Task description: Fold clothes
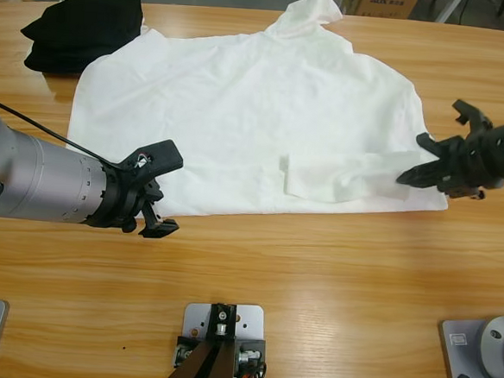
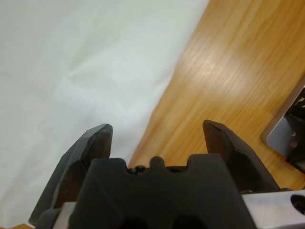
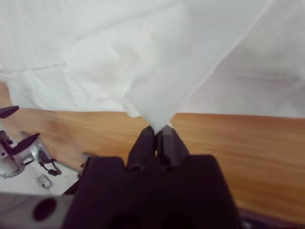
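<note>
The white T-shirt [image 1: 241, 102] lies spread across the middle of the table, wrinkled, with a fold lifted at its right side. My left gripper [image 1: 167, 192] is open at the shirt's near-left hem. In the left wrist view the hem of the shirt [image 2: 71, 62] runs between the jaws of the left gripper [image 2: 159, 129], one jaw over cloth and the other over wood. My right gripper [image 1: 409, 175] comes in from the right and is shut on a corner of the shirt. In the right wrist view that pointed corner of the shirt [image 3: 190, 57] rises out of the closed right gripper [image 3: 156, 130].
A small folded black garment [image 1: 83, 32] lies at the far left, touching the shirt's upper-left edge. Bare wooden table [image 1: 315, 271] stretches along the near side. A cardboard box [image 1: 382, 1] stands beyond the far edge.
</note>
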